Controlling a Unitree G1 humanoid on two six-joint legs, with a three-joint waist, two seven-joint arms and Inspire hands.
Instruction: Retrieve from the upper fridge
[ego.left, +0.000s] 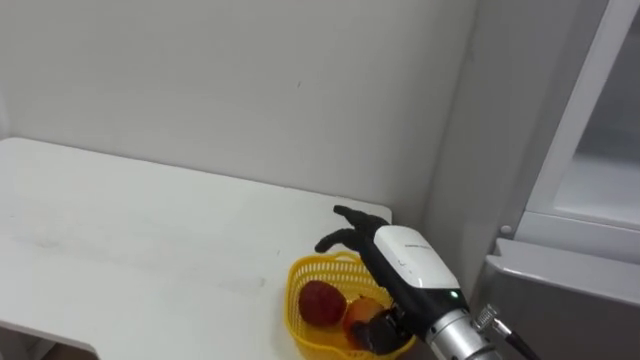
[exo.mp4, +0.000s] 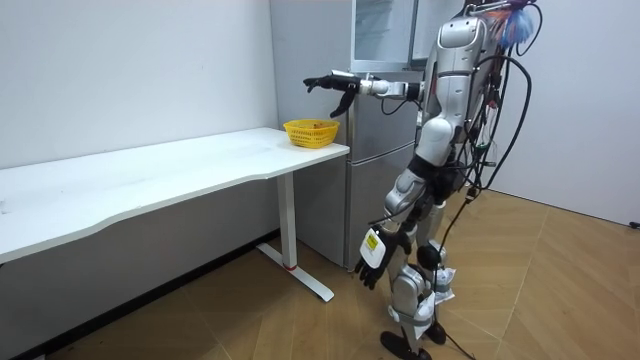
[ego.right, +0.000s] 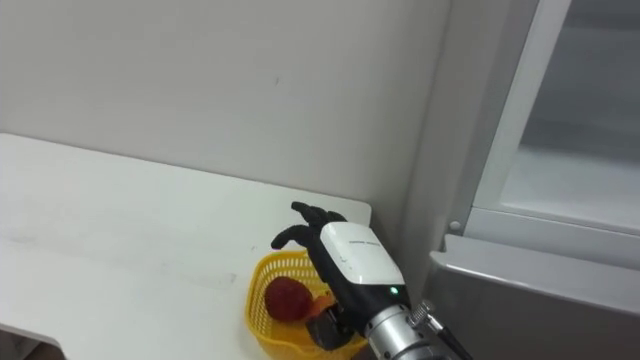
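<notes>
Two pieces of fruit lie in the rectangular yellow plastic mesh basket (ego.left: 293, 295): a red fruit (ego.left: 320, 301) and, touching it on the side nearer the fridge, an orange fruit (ego.left: 361, 311). The basket sits at the corner of a long white table (exo.mp4: 150, 170), with a plain white wall (ego.left: 250, 80) behind it. A tall grey fridge (exo.mp4: 375, 150) stands just past it, and the pale inside of the fridge's upper part (exo.mp4: 383, 30) shows higher up.

The robot stands before the fridge, turned toward the basket. Its right hand (ego.left: 398, 250) hovers straight over the basket, palm down, dark fingers spread and only loosely bent, holding nothing. That hand and its forearm cover the basket's fridge-side rim and part of the orange fruit. A dark shape beside the orange fruit, under the wrist, could belong to the hand or be another thing; I cannot tell which. The bottom edge of the eye views cuts off the basket's near side.

The left hand (exo.mp4: 372, 262) hangs low, well away from the basket, too small for me to read its state.
</notes>
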